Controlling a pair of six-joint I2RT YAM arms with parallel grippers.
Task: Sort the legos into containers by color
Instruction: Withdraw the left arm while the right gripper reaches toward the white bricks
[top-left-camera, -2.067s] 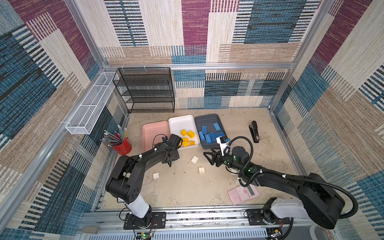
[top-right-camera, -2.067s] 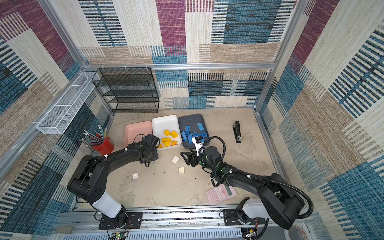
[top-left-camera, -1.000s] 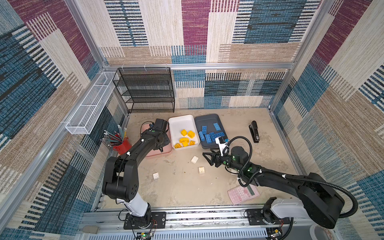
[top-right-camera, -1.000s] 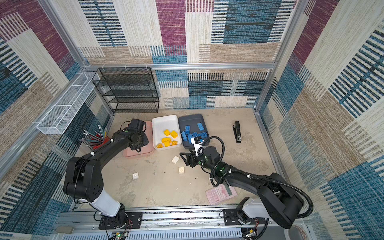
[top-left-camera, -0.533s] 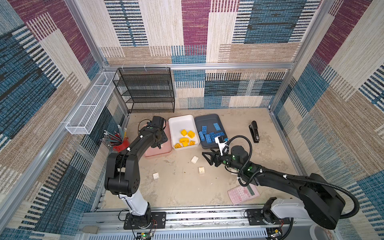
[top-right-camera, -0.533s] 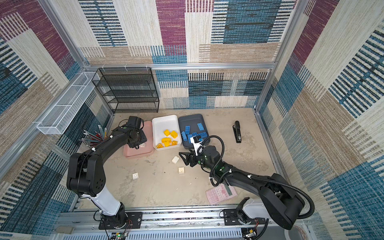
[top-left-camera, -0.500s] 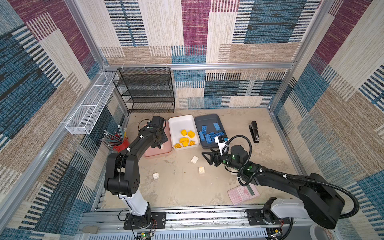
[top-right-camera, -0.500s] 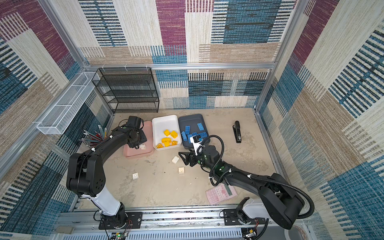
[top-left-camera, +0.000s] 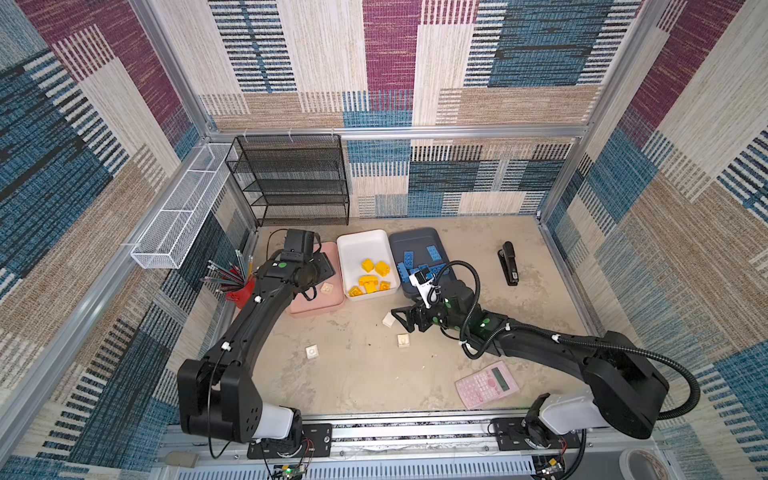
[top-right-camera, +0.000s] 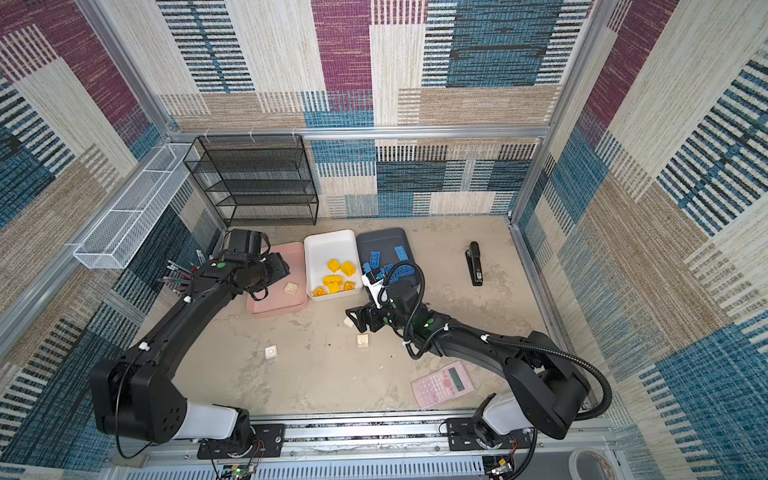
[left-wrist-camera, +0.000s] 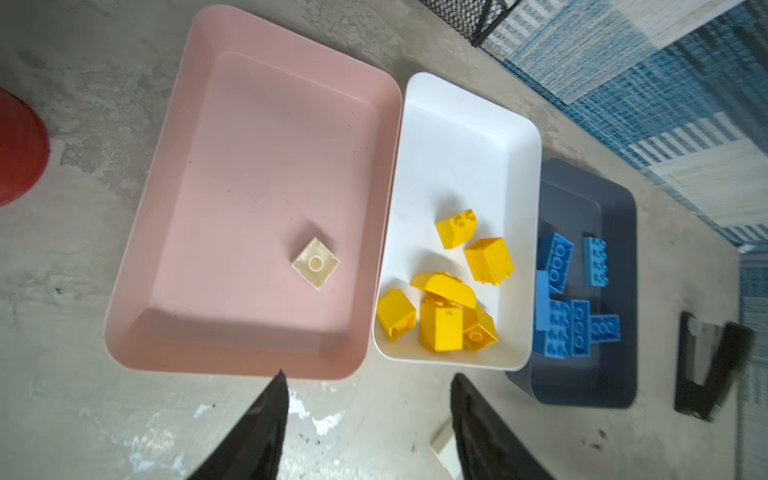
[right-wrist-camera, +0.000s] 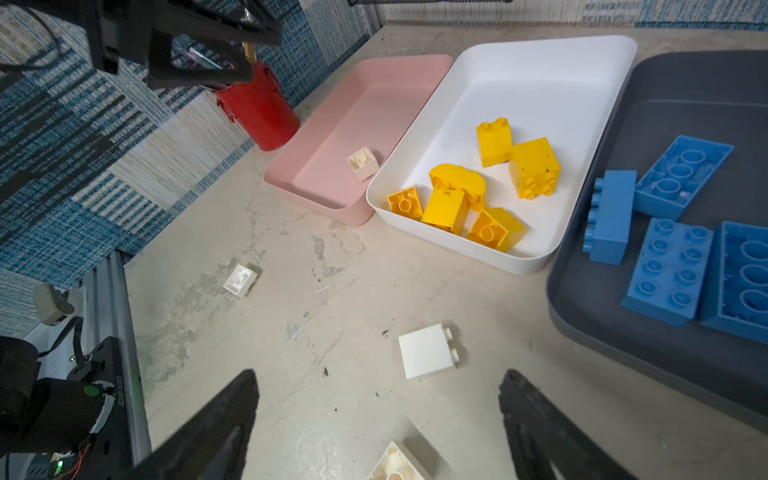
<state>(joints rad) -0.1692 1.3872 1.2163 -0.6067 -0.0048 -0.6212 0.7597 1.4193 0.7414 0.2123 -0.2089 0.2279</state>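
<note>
In a top view the left gripper (top-left-camera: 328, 269) hangs over the pink tray (top-left-camera: 320, 305). Left wrist: jaws half apart, empty; cream brick (left-wrist-camera: 316, 263) in that tray, hollow side up. Right wrist: right gripper (right-wrist-camera: 378, 399) wide, empty; white brick (right-wrist-camera: 428, 351) before it on its side, studs toward grey tray (right-wrist-camera: 590, 307).

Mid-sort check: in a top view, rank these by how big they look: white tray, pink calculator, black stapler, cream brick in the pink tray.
1. white tray
2. pink calculator, though it probably lies nearer the camera, which flatters it
3. black stapler
4. cream brick in the pink tray, clearly smallest
</note>
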